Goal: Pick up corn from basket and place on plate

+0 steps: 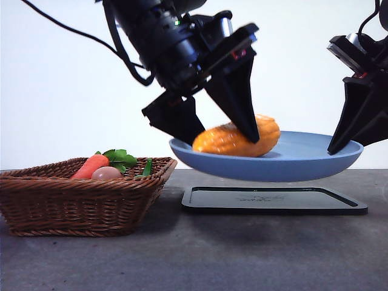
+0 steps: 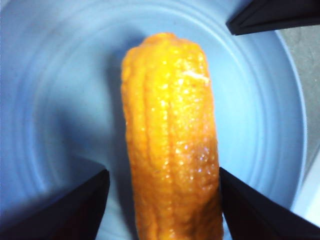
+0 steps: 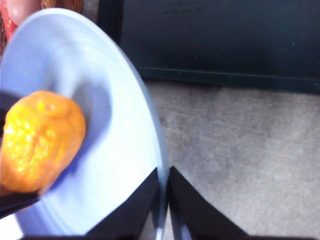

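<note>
Corn lying in plate, between the spread jaws of left gripper, which look apart from it; right gripper clamped on plate's rim, holding it above tray; advised: lift left gripper straight up, plate kept level.

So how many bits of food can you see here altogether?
3, plus some green leaves. The corn lies on the blue plate, between the left hand's jaws. A carrot and a pinkish egg-shaped thing sit in the basket, which may hide more.
</note>
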Robot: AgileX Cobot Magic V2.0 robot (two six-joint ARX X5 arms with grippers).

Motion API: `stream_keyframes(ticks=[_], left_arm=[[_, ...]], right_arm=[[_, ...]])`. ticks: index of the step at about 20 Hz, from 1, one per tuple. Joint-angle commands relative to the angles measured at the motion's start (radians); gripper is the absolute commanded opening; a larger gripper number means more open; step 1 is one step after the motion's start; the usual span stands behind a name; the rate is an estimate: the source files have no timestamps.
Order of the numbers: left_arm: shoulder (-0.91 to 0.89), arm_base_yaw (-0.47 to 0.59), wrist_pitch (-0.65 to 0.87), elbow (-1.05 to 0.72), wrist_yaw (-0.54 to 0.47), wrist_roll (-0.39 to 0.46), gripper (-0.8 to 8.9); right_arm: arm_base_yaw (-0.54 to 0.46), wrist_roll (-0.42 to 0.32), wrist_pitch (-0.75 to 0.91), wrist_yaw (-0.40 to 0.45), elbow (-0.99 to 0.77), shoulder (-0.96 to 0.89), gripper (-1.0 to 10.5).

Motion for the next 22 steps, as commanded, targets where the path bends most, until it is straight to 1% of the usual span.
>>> stream_keyframes(ticks=[1,3,6,9,13,18,22], left_arm=[[0.014,-0.01,-0.062,0.082,-0.002,0.01,3.56],[0.012,-0.01,-0.126,0.153,0.01,0.023,3.56],[0.001,-0.01,-0.172,0.249,0.012,0.037,3.56],[-0.009,0.002,-0.18,0.305,0.012,0.039,3.56],[-0.037,0.037,-0.185,0.326,0.012,0.039,3.55],[-0.068,0.081,-0.231,0.326,0.012,0.039,3.52],[-0.073,0.086,-0.239,0.326,0.012,0.039,3.52]], right_arm=[[0.004,0.004,0.012,-0.016,0.018,0.009,0.0],[0.004,0.004,0.012,-0.006,0.018,0.009,0.0],[-0.001,0.003,0.015,0.01,0.018,0.009,0.0],[-0.004,0.005,0.037,0.047,0.018,0.011,0.0],[-0.034,0.004,0.052,0.048,0.031,0.047,0.0],[-0.088,-0.019,0.054,0.048,0.147,0.176,0.0],[-0.118,-0.024,0.051,0.05,0.283,0.325,0.0]])
